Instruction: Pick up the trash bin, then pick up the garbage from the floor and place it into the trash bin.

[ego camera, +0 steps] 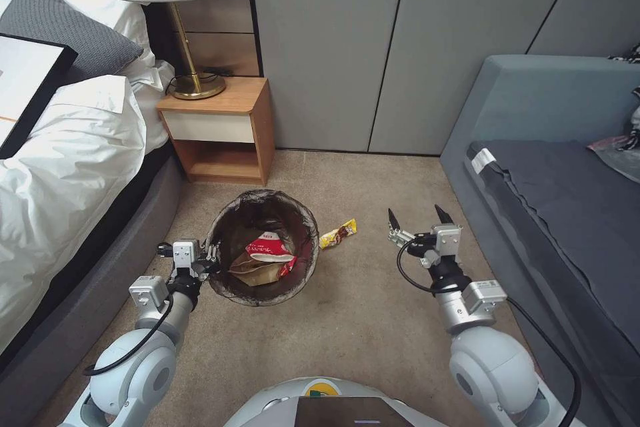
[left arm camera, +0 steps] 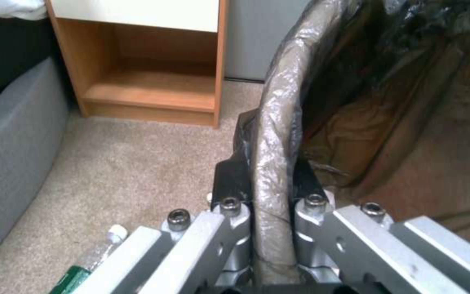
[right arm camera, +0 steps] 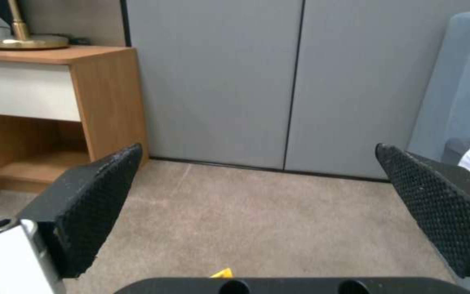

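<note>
So the left gripper (ego camera: 212,259) is clamped on the bin (ego camera: 263,247) rim, bin's up off the carpet by the nightstand (ego camera: 220,130). Right gripper (ego camera: 415,219) hangs wide apart just past a yellow wrapper (ego camera: 338,233).

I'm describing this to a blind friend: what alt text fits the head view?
The left gripper clamps the rim of the trash bin, which holds a tan paper bag and red-and-white packet. A yellow wrapper lies on the carpet between the bin and the open right gripper.
</note>
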Robot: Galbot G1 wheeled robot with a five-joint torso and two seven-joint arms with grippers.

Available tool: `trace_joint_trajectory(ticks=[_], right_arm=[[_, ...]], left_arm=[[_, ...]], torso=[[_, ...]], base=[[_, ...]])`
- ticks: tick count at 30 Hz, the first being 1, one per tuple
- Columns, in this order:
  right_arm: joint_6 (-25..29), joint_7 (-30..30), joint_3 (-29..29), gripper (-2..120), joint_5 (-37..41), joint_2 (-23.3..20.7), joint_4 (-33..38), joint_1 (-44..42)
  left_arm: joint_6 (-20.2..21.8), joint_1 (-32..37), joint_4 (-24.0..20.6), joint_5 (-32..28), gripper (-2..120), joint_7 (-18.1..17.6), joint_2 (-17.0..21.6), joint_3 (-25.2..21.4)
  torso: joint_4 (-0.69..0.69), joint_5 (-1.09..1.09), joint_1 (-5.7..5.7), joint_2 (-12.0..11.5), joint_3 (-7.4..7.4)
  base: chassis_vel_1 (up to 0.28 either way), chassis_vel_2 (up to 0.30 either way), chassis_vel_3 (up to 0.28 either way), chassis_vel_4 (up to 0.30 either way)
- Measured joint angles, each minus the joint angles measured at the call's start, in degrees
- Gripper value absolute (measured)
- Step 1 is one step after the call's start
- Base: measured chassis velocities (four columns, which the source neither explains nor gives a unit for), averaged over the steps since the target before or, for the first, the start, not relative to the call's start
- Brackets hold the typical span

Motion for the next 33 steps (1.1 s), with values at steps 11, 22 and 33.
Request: trace_joint_trajectory(ticks=[11, 22, 33], right_arm=[[1.4, -0.6, -1.0, 100, -3.0, 2.8, -0.6, -1.7], [1.5, -0.5, -0.8, 100, -2.6, 2.1, -0.5, -1.3], [1.5, -0.3, -1.0, 100, -2.4, 2.1, -0.5, -1.3]], left_arm=[[0.0, 0.0, -0.1, -0.1, 4, 0.0, 0.0, 0.0], [0.0, -0.1, -0.1, -0.3, 4, 0.0, 0.3, 0.0], [-0.2, -0.1, -0.1, -0.3, 4, 0.0, 0.2, 0.1]], torso=[[0.00, 0.00, 0.00, 0.0, 0.00], [0.00, 0.00, 0.00, 0.0, 0.01], [0.01, 0.00, 0.00, 0.0, 0.01]], base=[[0.000, 0.000, 0.000, 0.000], [-0.060, 0.054, 0.057, -0.059], [-0.098, 0.093, 0.103, -0.105]])
